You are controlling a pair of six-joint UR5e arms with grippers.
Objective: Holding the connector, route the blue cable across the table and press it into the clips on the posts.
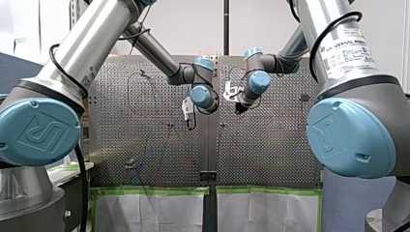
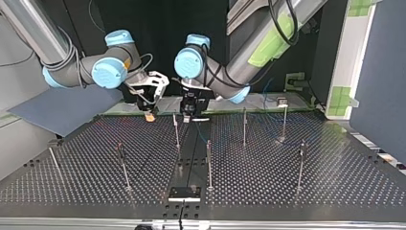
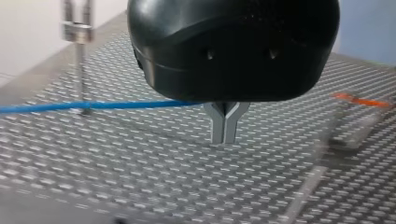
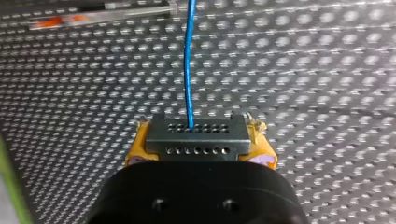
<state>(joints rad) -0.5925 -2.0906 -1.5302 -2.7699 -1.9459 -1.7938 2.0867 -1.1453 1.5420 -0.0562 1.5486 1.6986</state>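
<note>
My right gripper (image 4: pixel 198 142) is shut on a dark connector (image 4: pixel 196 135), which sits between its yellow pads (image 4: pixel 137 147). The blue cable (image 4: pixel 187 60) leaves the connector and runs away over the perforated table. In the left wrist view the blue cable (image 3: pixel 93 105) comes in from the side and runs into the fork at the root of my left gripper's (image 3: pixel 224 133) metal fingers, which are pressed together. In the top view my right gripper (image 2: pixel 149 112) and my left gripper (image 2: pixel 188 117) hang side by side at the far edge, just above the table. A post (image 3: pixel 79 56) with a clip stands beside the cable.
Several thin posts stand across the table, among them one (image 2: pixel 176 129) right before the grippers, one (image 2: pixel 209 163) nearer the middle and one (image 2: pixel 244 125) beside it. A black block (image 2: pixel 184 193) sits at the near edge. An orange-tipped post stands on the plate.
</note>
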